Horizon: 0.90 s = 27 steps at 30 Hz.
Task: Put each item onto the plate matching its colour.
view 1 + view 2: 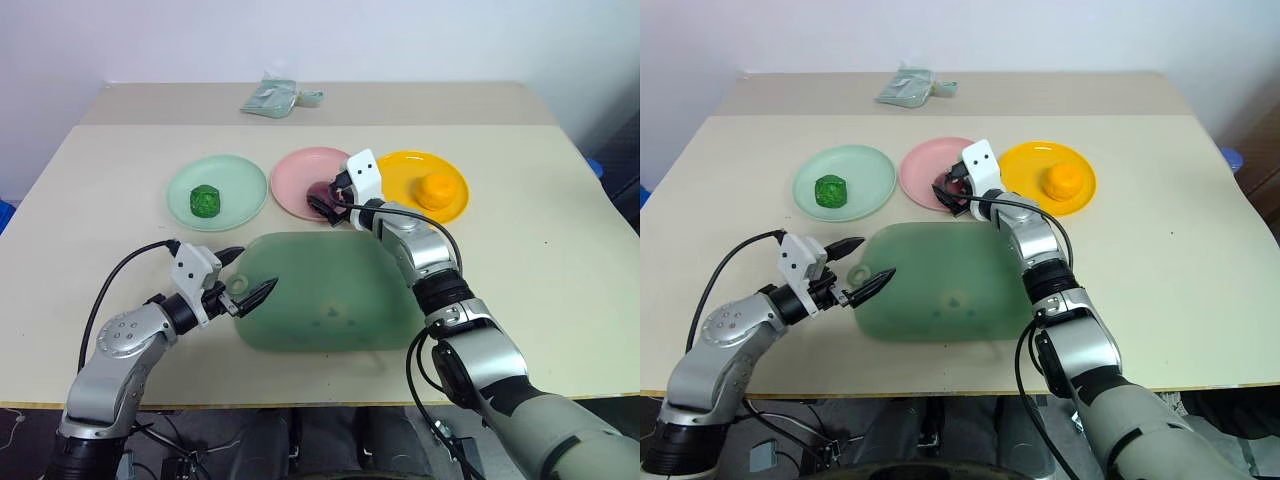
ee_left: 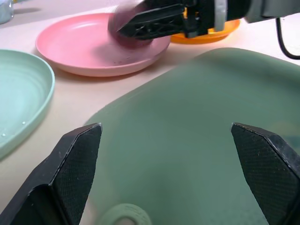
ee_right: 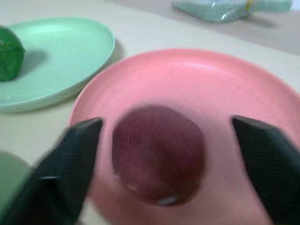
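On the pink plate (image 1: 293,172) lies the dark red-maroon lump (image 3: 159,154). My right gripper (image 1: 325,198) is level over that plate and open, a finger on each side of the lump with a gap to both. The bumpy green lump (image 1: 206,200) rests on the mint green plate (image 1: 240,180). The orange lump (image 1: 436,190) rests on the yellow-orange plate (image 1: 400,168). My left gripper (image 1: 246,279) stands open with nothing between its fingers, over the left edge of the green board.
A large translucent green board (image 1: 330,305) lies at the table's middle front, just before the three plates. A clear plastic bag (image 1: 270,97) lies at the back of the table. The right arm's cable arcs over the board's far right corner.
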Tool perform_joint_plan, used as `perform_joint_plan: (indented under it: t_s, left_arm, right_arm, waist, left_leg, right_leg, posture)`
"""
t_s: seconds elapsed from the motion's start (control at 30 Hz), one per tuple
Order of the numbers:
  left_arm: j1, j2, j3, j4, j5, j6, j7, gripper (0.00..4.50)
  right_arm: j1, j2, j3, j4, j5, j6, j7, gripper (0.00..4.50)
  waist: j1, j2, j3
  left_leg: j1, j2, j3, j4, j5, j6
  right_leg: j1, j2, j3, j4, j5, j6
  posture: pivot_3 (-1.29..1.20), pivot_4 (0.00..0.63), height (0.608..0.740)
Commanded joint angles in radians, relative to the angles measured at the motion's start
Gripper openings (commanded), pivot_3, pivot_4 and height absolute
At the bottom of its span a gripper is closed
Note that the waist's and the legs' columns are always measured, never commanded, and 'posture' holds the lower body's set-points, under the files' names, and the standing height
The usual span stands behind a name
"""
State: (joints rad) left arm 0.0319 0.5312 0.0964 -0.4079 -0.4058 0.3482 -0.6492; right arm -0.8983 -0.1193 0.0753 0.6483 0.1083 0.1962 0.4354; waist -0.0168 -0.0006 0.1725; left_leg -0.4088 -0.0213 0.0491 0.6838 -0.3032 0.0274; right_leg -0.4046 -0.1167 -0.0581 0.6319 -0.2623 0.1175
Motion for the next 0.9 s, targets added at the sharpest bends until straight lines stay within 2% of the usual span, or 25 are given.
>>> perform_joint_plan:
  t_s: [0.03, 0.13, 0.33, 0.47, 0.6, 0.73, 0.9]
  left_arm:
    - [0.03, -0.004, 0.045, -0.057, -0.02, 0.003, 0.023, 4.5]
    - [0.057, -0.008, 0.076, -0.054, -0.018, -0.009, 0.043, 4.5]
    - [0.103, 0.007, 0.239, 0.059, 0.005, -0.067, 0.086, 4.5]
    - [0.14, 0.027, 0.307, 0.102, -0.011, -0.091, 0.062, 4.5]
    - [0.211, 0.066, 0.396, 0.155, -0.01, -0.118, 0.02, 4.5]
    - [0.218, 0.056, 0.403, 0.132, -0.024, -0.104, 0.033, 4.5]
    - [0.242, 0.022, 0.383, 0.074, -0.019, -0.086, 0.064, 4.5]
  right_arm:
    - [0.048, -0.037, -0.017, -0.152, 0.031, -0.072, 0.082, 4.45]
    - [0.15, -0.116, -0.031, -0.294, 0.063, -0.059, 0.175, 4.45]
    - [0.403, -0.394, -0.156, -0.559, 0.208, 0.052, 0.399, 4.45]
    - [0.508, -0.509, -0.223, -0.617, 0.268, 0.104, 0.462, 4.45]
    - [0.666, -0.631, -0.362, -0.631, 0.331, 0.134, 0.543, 4.45]
    - [0.704, -0.679, -0.375, -0.619, 0.32, 0.135, 0.549, 4.45]
    - [0.672, -0.668, -0.355, -0.59, 0.307, 0.127, 0.544, 4.45]
  waist:
    - [-0.001, 0.0, 0.0]
    - [0.002, 0.0, 0.0]
    - [0.007, 0.0, 0.0]
    - [0.0, 0.0, 0.0]
    - [0.008, 0.0, 0.0]
    - [0.009, -0.001, 0.0]
    - [0.006, -0.001, -0.001]
  left_leg:
    - [0.0, 0.0, 0.0, 0.0, 0.0, 0.0]
    - [0.0, 0.0, 0.0, 0.0, 0.0, 0.0]
    - [0.0, 0.0, 0.0, 0.001, 0.0, 0.001]
    - [0.001, 0.001, 0.001, 0.0, -0.001, 0.001]
    - [0.001, 0.002, 0.002, 0.0, -0.001, 0.002]
    - [0.001, 0.001, 0.002, 0.001, -0.003, 0.004]
    - [0.003, 0.001, 0.001, 0.0, -0.003, 0.003]
  right_leg:
    - [0.0, 0.0, 0.0, 0.0, 0.0, 0.0]
    - [0.0, 0.0, 0.0, 0.0, 0.0, 0.0]
    - [0.001, -0.001, 0.0, -0.002, 0.0, 0.0]
    - [0.001, -0.001, 0.0, -0.002, 0.0, 0.0]
    - [0.001, -0.002, 0.001, -0.002, 0.0, 0.0]
    - [0.003, -0.005, 0.001, -0.003, 0.0, 0.0]
    - [0.003, -0.007, 0.002, -0.003, 0.0, 0.0]
  posture:
    - [0.0, 0.15, 0.74]
    - [0.0, 0.15, 0.74]
    - [0.0, 0.15, 0.74]
    - [0.0, 0.15, 0.74]
    - [0.0, 0.15, 0.74]
    - [0.0, 0.15, 0.74]
    - [0.0, 0.15, 0.74]
